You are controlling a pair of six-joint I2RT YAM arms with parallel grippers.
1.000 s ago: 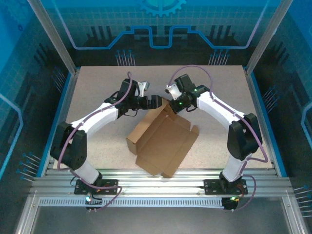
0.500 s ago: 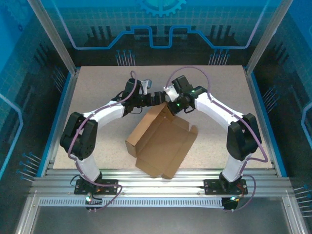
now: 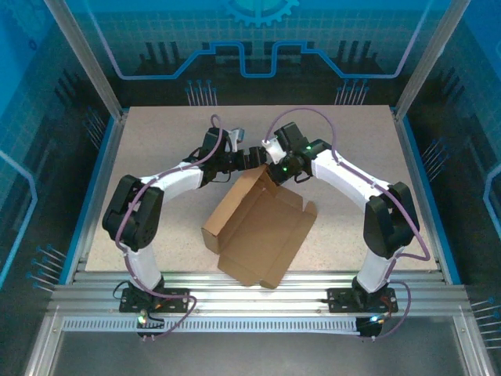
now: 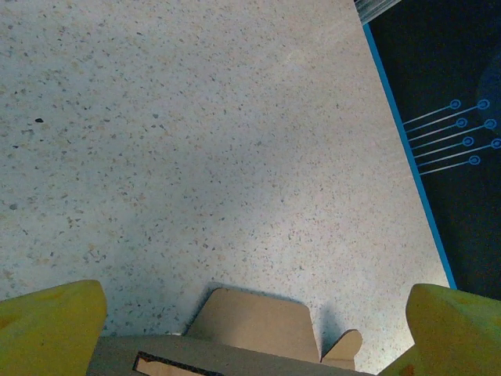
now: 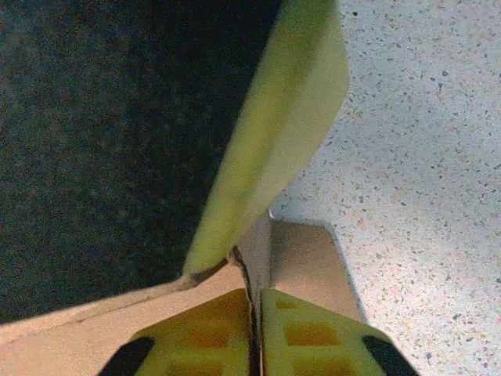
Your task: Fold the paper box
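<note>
Up at the far corner of the paper box (image 3: 262,231), both arms meet. The right gripper (image 5: 254,301) is clenched on a thin upright cardboard wall, its yellow pads (image 5: 313,333) pressed either side of the edge. How hard it bites is difficult to judge from so close in.

Just to its left the left gripper (image 3: 253,157) hangs fully released, its fingers (image 4: 47,329) spread wide. A flap (image 4: 254,321) of the box sits below and between them, untouched.

There is plenty of room. Beyond both grippers the speckled surface (image 3: 141,133) runs bare to its far edge, and it is bare out to either side as well. Off to the left gripper's right, a blue rim (image 4: 401,133) marks where the surface ends.

The tight spot is the two grippers themselves. They are nearly touching over that one corner, each crowding the other.

From the right gripper the box spreads back toward the arm bases, lying open and skewed to the surface's edges. One corner points away at the grippers, the opposite one points back at the bases, and its long line runs on that diagonal. The raised side wall falls to the left gripper's near side.
</note>
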